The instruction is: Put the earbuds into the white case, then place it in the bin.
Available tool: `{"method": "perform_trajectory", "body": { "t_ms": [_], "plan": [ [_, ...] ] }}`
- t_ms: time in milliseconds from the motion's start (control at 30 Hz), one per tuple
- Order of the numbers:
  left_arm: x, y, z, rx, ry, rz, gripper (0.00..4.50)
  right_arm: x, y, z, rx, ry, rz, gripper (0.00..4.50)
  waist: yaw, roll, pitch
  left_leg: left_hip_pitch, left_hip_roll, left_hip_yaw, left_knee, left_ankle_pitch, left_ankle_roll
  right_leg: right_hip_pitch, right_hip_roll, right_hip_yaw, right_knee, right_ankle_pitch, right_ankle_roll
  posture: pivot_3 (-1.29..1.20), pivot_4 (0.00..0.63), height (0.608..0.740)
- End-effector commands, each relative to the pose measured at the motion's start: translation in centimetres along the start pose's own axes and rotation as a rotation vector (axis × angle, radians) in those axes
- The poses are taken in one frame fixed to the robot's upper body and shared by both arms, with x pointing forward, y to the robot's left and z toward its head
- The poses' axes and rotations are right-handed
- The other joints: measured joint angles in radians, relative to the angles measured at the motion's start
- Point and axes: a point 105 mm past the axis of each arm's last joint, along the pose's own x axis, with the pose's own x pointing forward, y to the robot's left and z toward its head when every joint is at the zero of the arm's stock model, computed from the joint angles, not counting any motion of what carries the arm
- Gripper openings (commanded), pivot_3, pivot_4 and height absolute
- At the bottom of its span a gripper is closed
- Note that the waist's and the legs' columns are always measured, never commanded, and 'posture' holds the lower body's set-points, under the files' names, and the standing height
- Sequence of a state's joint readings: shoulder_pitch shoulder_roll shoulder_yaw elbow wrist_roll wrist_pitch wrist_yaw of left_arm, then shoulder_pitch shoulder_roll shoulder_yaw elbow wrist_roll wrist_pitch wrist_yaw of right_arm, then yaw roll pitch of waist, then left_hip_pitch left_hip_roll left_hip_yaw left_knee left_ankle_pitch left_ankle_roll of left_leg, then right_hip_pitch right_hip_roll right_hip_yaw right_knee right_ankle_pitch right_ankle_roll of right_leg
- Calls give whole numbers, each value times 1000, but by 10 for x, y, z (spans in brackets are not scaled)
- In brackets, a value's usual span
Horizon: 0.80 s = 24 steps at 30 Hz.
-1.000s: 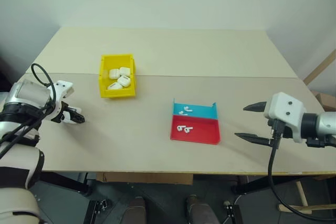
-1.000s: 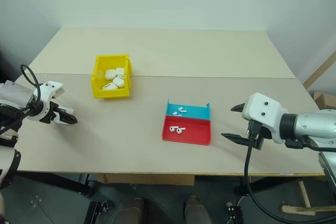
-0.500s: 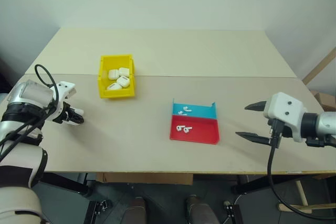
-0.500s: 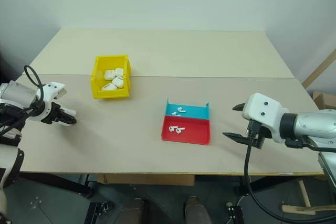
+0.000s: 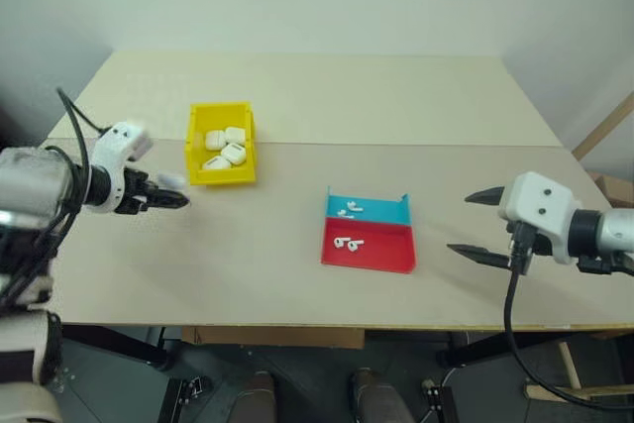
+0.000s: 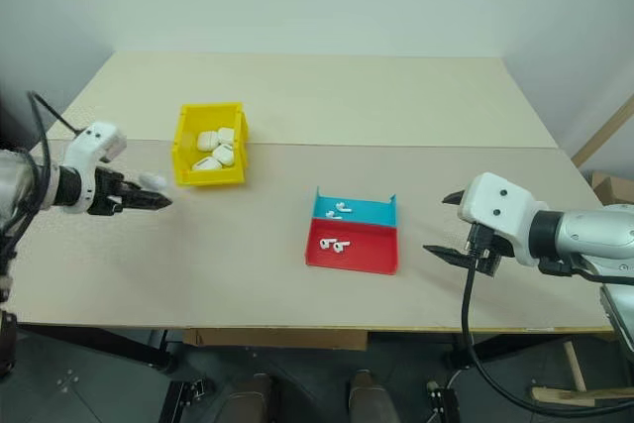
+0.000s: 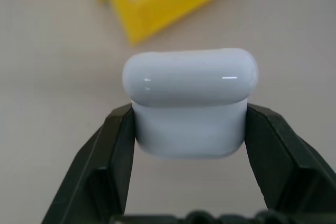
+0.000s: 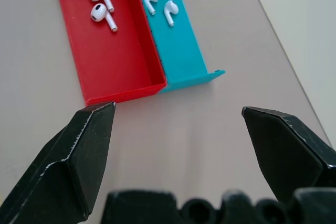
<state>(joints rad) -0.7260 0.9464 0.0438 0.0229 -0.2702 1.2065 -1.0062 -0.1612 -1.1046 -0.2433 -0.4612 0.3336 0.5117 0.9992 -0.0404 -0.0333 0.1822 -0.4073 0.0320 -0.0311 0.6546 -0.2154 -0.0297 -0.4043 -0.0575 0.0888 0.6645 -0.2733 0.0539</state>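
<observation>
Jaws of the left gripper [image 7: 189, 124] are clamped on a white case [image 7: 190, 100], held above the desk [image 5: 297, 235] just beside the yellow bin [image 5: 221, 143], which holds more cases. Right gripper [image 5: 482, 226] hangs wide apart and empty near the red-and-cyan tray [image 5: 369, 235], where four earbuds [image 8: 102, 8] lie.

No readable text, label, brand, number or sign appears on anything here.
</observation>
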Motion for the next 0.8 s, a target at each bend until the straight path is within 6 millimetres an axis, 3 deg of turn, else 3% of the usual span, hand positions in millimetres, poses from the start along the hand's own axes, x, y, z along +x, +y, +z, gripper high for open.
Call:
{"method": "perform_trajectory", "body": {
  "t_ms": [33, 133, 300, 533, 800],
  "plan": [
    [-12, -40, 27, 140, -265, -70, 2792, -7, -12, 16, -71, -42, -62, 4500, 0, 1, 0, 0, 0, 0, 1, 0, 0, 1, 0, 0, 0, 0, 0, 0, 150, 740],
    [-10, -76, 30, 200, -474, -184, 2792, -9, -12, 25, -46, -21, -17, 4500, 1, 2, -1, 1, 0, -1, 3, 0, 0, 2, 1, 0, 0, 0, 0, 0, 150, 740],
    [-4, -108, 27, 254, -732, -300, 2792, -10, -10, 35, -6, 61, 55, 4500, 0, 3, -2, 1, 1, 0, 3, -1, 2, 2, 1, 1, 0, 1, -1, 0, 150, 740],
    [7, -120, 35, 152, -1081, -332, 2792, 7, 0, 57, -71, 50, 109, 4500, 10, 4, -3, 1, 0, 1, 5, -1, 2, 3, 0, 1, -1, 1, 0, 0, 150, 740],
    [17, -149, 12, 339, -1172, -547, 2792, 31, 18, 69, -85, 89, 205, 4500, 14, 4, -3, 0, 0, 2, 5, -2, 3, 2, 0, 1, -2, 1, 0, 0, 150, 740]
  ]
}}
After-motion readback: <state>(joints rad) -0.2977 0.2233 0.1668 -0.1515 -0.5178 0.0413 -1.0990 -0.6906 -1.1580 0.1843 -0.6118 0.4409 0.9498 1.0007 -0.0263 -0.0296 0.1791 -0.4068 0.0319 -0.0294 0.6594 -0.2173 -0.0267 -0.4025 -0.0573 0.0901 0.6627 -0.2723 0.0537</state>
